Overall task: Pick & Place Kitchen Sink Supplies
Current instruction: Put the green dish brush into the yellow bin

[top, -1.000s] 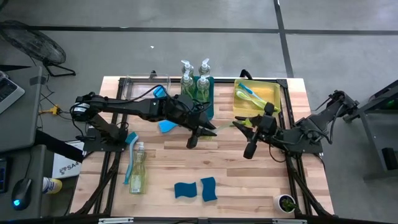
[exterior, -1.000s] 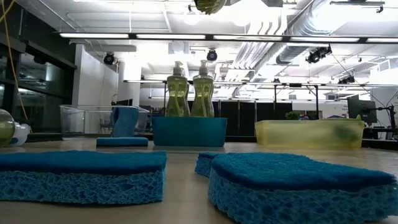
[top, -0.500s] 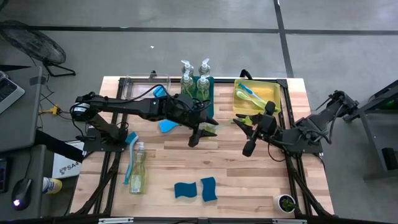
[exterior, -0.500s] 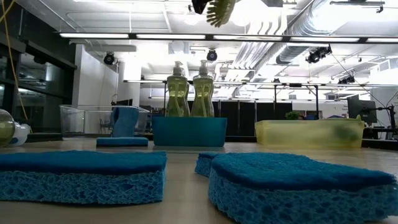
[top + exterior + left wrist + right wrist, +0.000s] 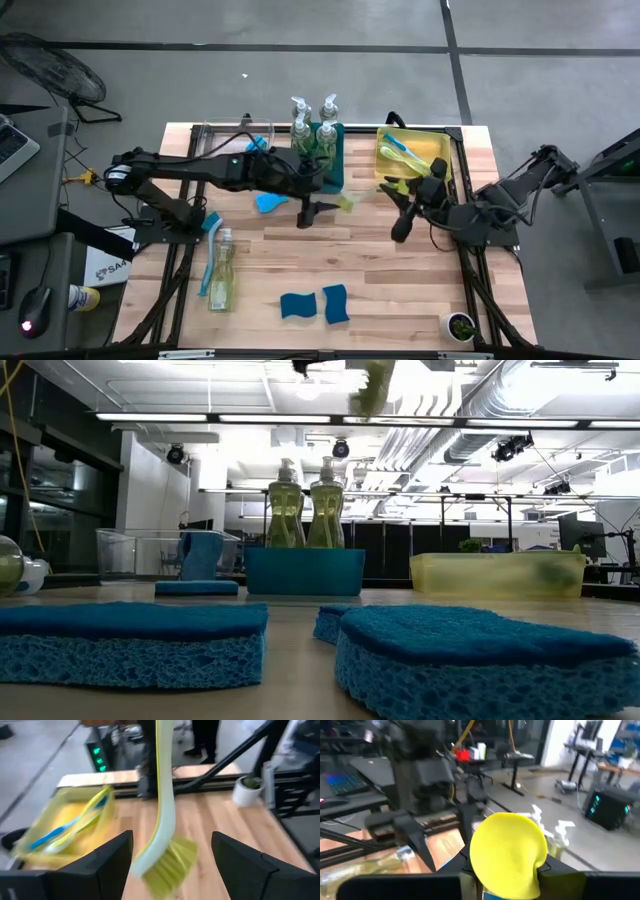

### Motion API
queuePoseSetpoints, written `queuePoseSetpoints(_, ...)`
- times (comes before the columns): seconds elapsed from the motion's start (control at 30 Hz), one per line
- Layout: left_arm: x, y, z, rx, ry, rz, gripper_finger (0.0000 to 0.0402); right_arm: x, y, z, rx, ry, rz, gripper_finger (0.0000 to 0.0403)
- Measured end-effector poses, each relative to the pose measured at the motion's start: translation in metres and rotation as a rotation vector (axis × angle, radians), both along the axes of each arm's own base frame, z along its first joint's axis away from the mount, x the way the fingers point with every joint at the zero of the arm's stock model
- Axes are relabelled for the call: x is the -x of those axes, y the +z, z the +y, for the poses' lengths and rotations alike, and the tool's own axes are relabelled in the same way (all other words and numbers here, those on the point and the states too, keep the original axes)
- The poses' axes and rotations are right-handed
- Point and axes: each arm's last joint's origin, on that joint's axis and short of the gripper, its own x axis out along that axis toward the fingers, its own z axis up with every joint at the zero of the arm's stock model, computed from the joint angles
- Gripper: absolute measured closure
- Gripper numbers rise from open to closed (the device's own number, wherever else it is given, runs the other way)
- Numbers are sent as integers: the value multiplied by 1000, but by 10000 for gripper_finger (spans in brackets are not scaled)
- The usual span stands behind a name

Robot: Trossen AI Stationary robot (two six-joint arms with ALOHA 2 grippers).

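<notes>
A lime-green dish brush (image 5: 368,197) hangs in the air between the two arms, just in front of the teal bin (image 5: 334,160), its long axis running across the table from the left gripper (image 5: 312,211) toward the right gripper (image 5: 402,207). Its bristle head (image 5: 169,864) lies at the left gripper's end, between that gripper's spread fingers (image 5: 111,862), which stand apart from it on both sides. The handle's yellow end (image 5: 508,854) sits in the right gripper, which grasps it.

The teal bin holds two soap bottles (image 5: 326,137) upright, with two more pump bottles (image 5: 300,116) standing just behind them. A fifth bottle (image 5: 221,272) lies flat well to the left of the teal bin, beside a blue dish brush (image 5: 211,250).

The yellow bin (image 5: 434,150), just right of the teal bin, holds two brushes (image 5: 397,148), one blue and one lime-green. Left of the teal bin stands a clear bin (image 5: 225,143).

Four blue sponges show: one (image 5: 257,146) at the clear bin's edge, one (image 5: 268,204) under the left arm, and a pair (image 5: 316,304) well in front of the teal bin, near the table's (image 5: 380,280) front edge.
</notes>
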Motion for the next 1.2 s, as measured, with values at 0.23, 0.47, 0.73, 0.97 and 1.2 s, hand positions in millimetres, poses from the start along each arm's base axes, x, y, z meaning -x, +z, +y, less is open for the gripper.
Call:
queuePoseSetpoints(0.23, 26, 7, 5, -68, 147, 96, 136, 12, -8, -31, -90, -167, 13, 342)
queuePoseSetpoints(0.47, 36, 6, 12, -102, 209, 155, 136, 37, -25, -69, -205, -420, 36, 342)
queuePoseSetpoints(0.73, 39, 6, 50, -72, 193, 162, 136, 54, -36, -110, -368, -636, 146, 342)
queuePoseSetpoints(0.97, 45, 3, 94, -38, 133, 157, 136, 58, -38, -146, -501, -805, 135, 342)
queuePoseSetpoints(1.2, 47, -10, 133, 2, 58, 161, 136, 62, -38, -186, -674, -919, 36, 342)
